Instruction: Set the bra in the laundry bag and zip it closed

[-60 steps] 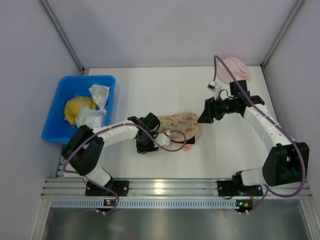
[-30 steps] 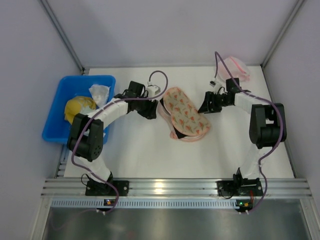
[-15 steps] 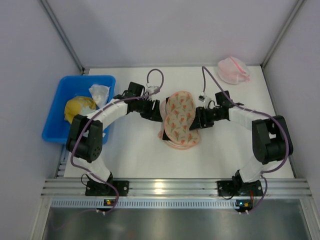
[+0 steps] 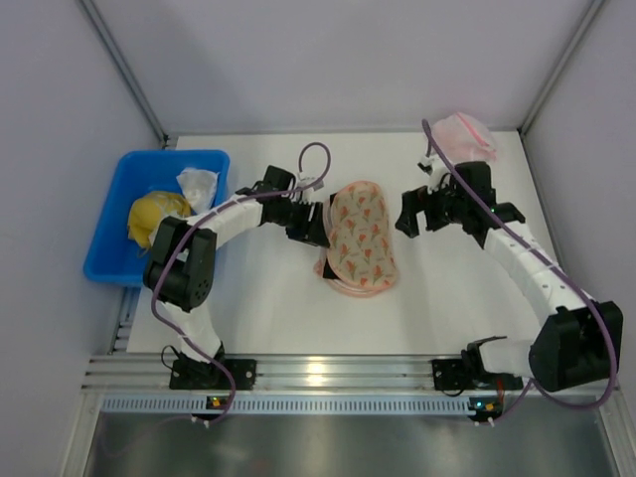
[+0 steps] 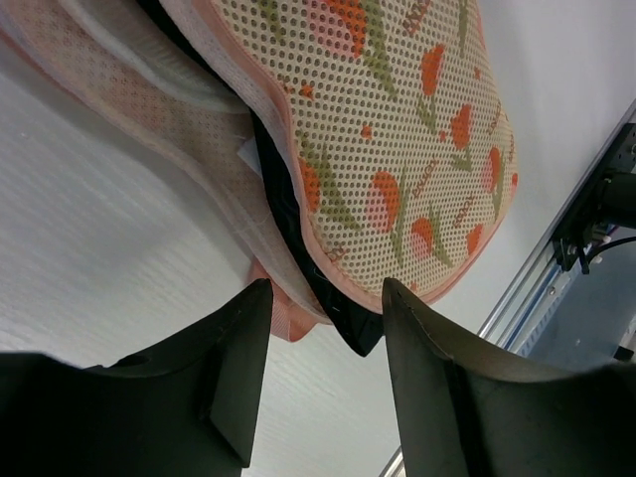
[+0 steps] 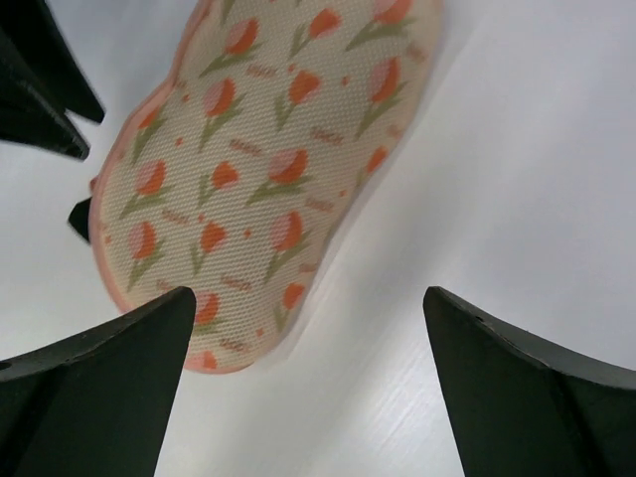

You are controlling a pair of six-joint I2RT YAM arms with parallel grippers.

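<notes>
The laundry bag [image 4: 360, 238], a peach mesh oval printed with orange tulips, lies flat at mid-table. In the left wrist view its two layers [image 5: 397, 149] gape along the edge, and the black bra [image 5: 338, 308] shows inside, one corner poking out. My left gripper [image 4: 320, 224] sits at the bag's left edge. Its jaws [image 5: 326, 283] stand apart, with the bra's corner and a pink tab just ahead of the gap, and they clamp nothing. My right gripper [image 4: 409, 214] hovers to the right of the bag [image 6: 268, 169], wide open [image 6: 309, 293] over bare table, apart from the bag.
A blue bin [image 4: 107, 214] at the left holds a yellow cloth lump [image 4: 154, 214] and white cloth [image 4: 197, 184]. A pink-and-white mesh bundle [image 4: 465, 134] lies at the back right corner. Walls close in the table at the back and both sides.
My right gripper has opened wide and drawn back right, off the bag's edge. The bag, swung round earlier, has hardly shifted in the last half second. The left gripper stays at its left edge.
</notes>
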